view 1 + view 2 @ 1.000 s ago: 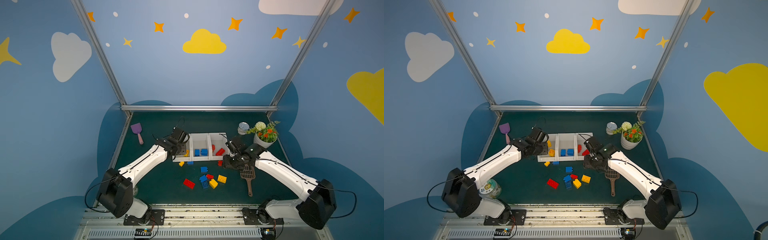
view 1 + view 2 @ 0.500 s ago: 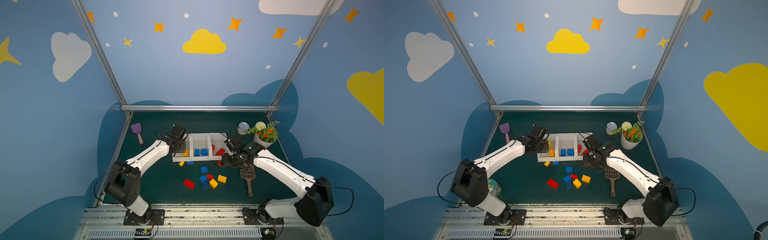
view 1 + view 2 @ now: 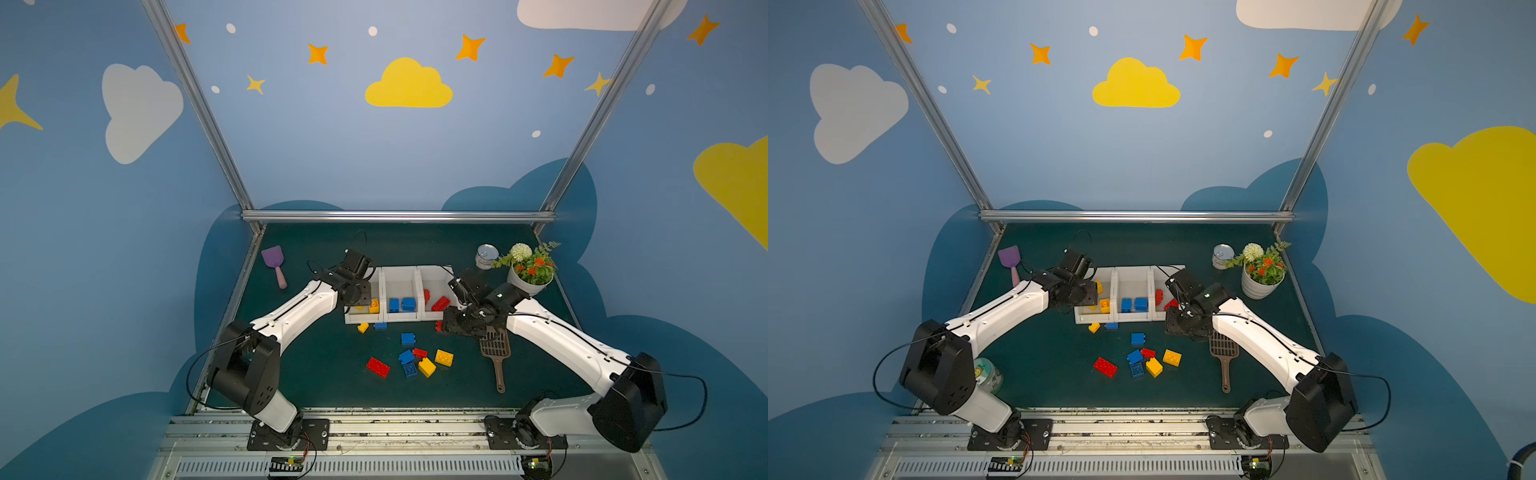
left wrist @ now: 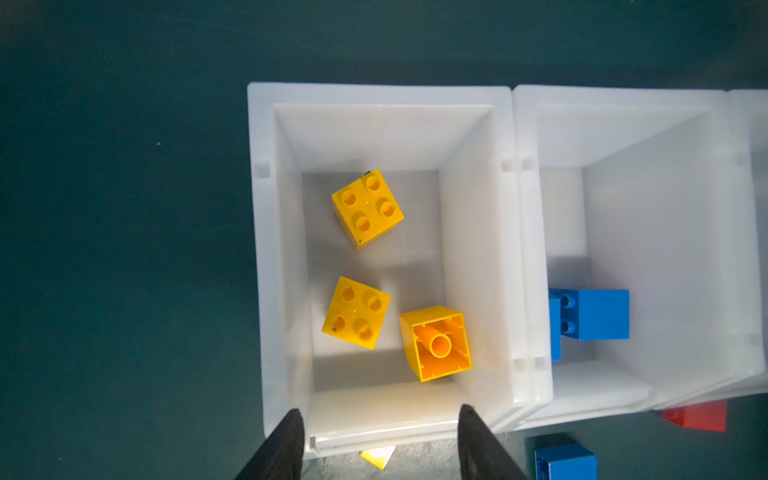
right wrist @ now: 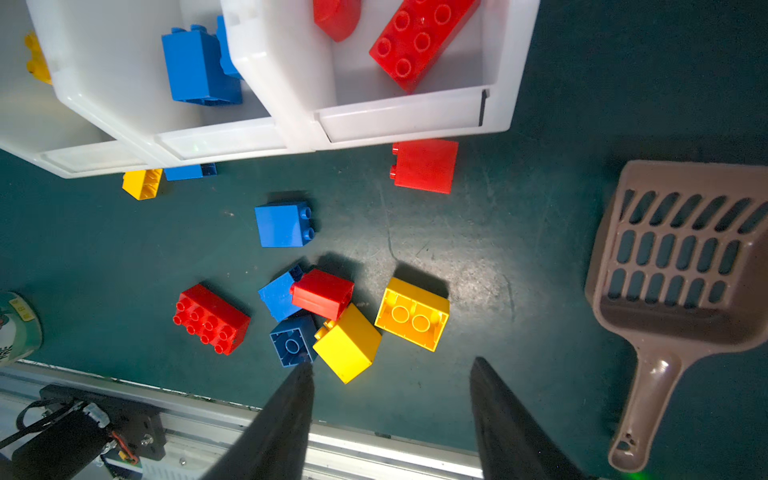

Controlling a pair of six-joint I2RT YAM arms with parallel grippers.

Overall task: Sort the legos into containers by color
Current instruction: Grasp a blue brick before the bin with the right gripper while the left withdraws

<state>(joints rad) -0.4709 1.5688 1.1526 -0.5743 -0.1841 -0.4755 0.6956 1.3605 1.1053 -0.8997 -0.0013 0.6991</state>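
Nearest you, a loose pile (image 3: 413, 361) of legos lies on the surface (image 3: 324, 374), colours mixed and some bricks touching, so read it as unsorted stock

Just past it your right end effector (image 5: 390, 365) hangs low, fingers parted with nothing between them, near the brown scoop (image 5: 681, 257). Its camera looks over the pile, so I judge it posed for a pick, though I cannot tell which brick it is meant for

A red brick (image 5: 424, 166) lies on its side just in front of the red bin (image 5: 511, 83), outside it. A yellow brick (image 3: 363, 327) and a blue brick (image 3: 380, 326) sit by the row's front wall and also need lifting in

The three joined bins already fix the scheme: red at the right arm's end, the blue bin (image 4: 528, 249) in the middle, the yellow bin (image 4: 257, 249) at the left arm's end

Your left end effector (image 4: 379, 411) hovers over the yellow bin's near rim, fingers spread and empty. Three yellow legos (image 4: 356, 312) lie below at odd angles, one upside down. That suggests dropping, not careful setting, and I judge this a drop-off pose

Farthest back, the tin (image 3: 486, 255), flower pot (image 3: 530, 282) and purple scoop (image 3: 274, 262) stand well apart from the bins and are no part of your sort
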